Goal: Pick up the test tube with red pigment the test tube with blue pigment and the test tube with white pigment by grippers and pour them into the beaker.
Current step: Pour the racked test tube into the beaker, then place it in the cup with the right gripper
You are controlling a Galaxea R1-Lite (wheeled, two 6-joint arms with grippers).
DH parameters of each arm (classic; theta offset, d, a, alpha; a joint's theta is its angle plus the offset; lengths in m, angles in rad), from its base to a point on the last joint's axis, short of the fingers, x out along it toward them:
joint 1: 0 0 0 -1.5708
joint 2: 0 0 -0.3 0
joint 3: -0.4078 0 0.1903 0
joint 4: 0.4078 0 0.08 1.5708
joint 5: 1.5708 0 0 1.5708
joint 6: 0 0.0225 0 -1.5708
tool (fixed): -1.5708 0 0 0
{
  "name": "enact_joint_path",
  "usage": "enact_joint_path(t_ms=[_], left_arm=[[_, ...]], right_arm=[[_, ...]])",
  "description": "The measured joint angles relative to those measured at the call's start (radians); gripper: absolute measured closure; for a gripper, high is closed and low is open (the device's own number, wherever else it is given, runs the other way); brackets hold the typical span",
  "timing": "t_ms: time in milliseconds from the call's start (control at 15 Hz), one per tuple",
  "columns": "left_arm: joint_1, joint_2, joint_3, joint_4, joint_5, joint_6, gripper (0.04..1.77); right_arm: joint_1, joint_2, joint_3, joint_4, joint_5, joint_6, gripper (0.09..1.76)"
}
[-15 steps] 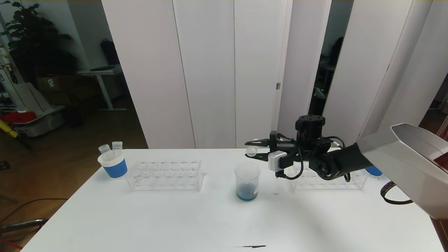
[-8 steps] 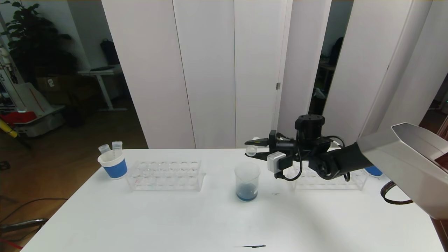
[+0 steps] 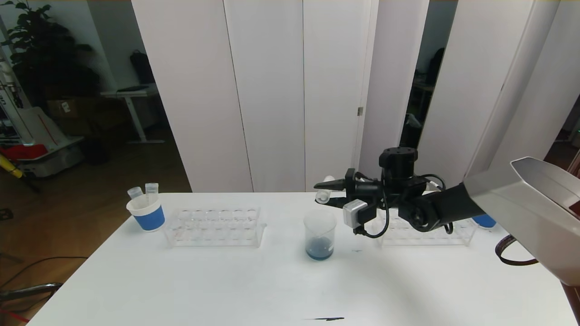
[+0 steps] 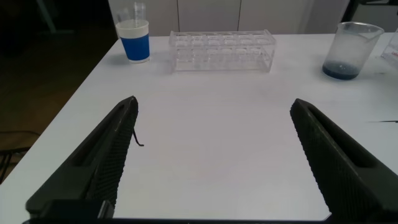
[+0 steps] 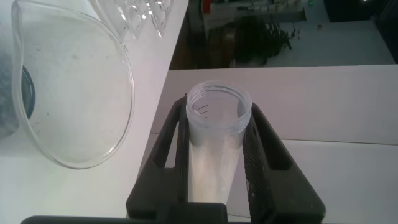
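Note:
My right gripper (image 3: 322,192) is shut on the test tube with white pigment (image 3: 323,195) and holds it lying nearly level, just above and behind the beaker's rim. In the right wrist view the tube (image 5: 216,146) sits between the fingers (image 5: 260,146), its open mouth towards the beaker (image 5: 68,93), with whitish liquid along its lower wall. The beaker (image 3: 320,236) stands mid-table with blue liquid at its bottom. My left gripper (image 4: 214,104) is open and empty above the bare table. No tube with blue or red pigment is in view.
An empty clear tube rack (image 3: 215,226) stands left of the beaker, with a blue-banded paper cup (image 3: 147,213) holding two tubes beside it. A second rack (image 3: 426,234) and another cup (image 3: 484,221) lie behind my right arm. A small dark mark (image 3: 326,318) is near the front edge.
My right gripper has shifted very slightly left with the white-pigment tube, its mouth still near the beaker's rim. Nothing else moved.

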Motion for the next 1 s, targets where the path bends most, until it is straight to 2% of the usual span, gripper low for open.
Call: enact_joint_path(t_ms=[467,733,1000], left_arm=[[0.0,0.0,0.0,0.0,0.0,0.0,0.06],[0.0,0.0,0.0,0.0,0.0,0.0,0.06],[0.0,0.0,0.0,0.0,0.0,0.0,0.06]], right_arm=[[-0.008,-0.01,-0.01,0.05,-0.014,-0.086,1.27],[-0.009,-0.014,-0.048,0.184,-0.014,-0.198,1.27],[-0.003,-0.017,-0.071,0.199,-0.015,-0.219,1.27]])
